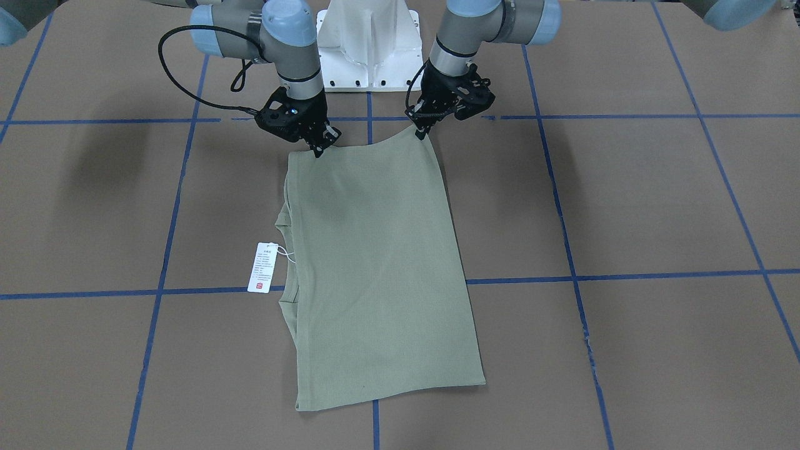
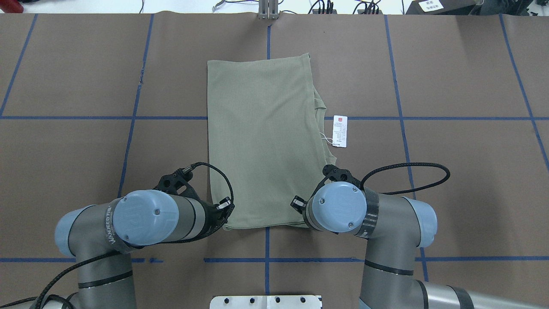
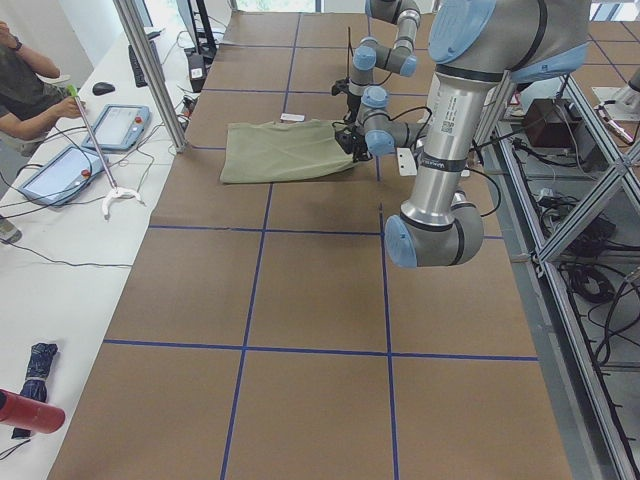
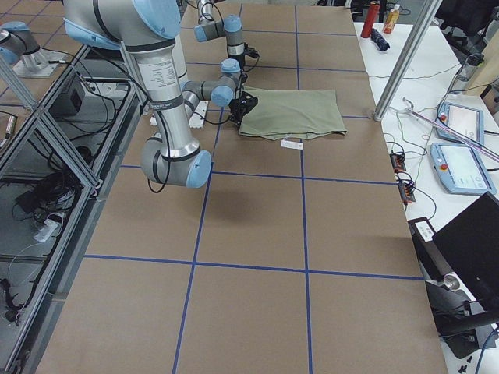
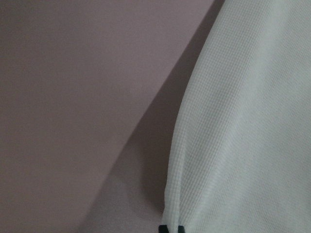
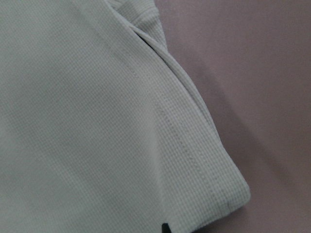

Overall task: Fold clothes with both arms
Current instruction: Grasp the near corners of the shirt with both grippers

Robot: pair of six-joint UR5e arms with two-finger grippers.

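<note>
The sage-green shirt (image 1: 381, 262) lies folded into a long rectangle on the brown table, its white hang tag (image 1: 262, 267) beside it on a string. My left gripper (image 1: 424, 130) is shut on the shirt's corner nearest the robot and holds it slightly raised. My right gripper (image 1: 320, 149) is shut on the other near corner. The edge between them sags in a curve. In the overhead view the shirt (image 2: 261, 137) runs from my left gripper (image 2: 226, 206) and right gripper (image 2: 298, 204) to the far side, with the tag (image 2: 339, 131) at the right. Both wrist views show cloth (image 5: 243, 121) (image 6: 73, 121) reaching the fingertips.
The white pedestal base (image 1: 369, 50) stands just behind the grippers. Blue tape lines (image 1: 625, 275) cross the table. In the exterior left view an operator (image 3: 25, 90) sits at a side bench with tablets (image 3: 60, 170). Metal frames (image 4: 47, 156) run along the robot's side.
</note>
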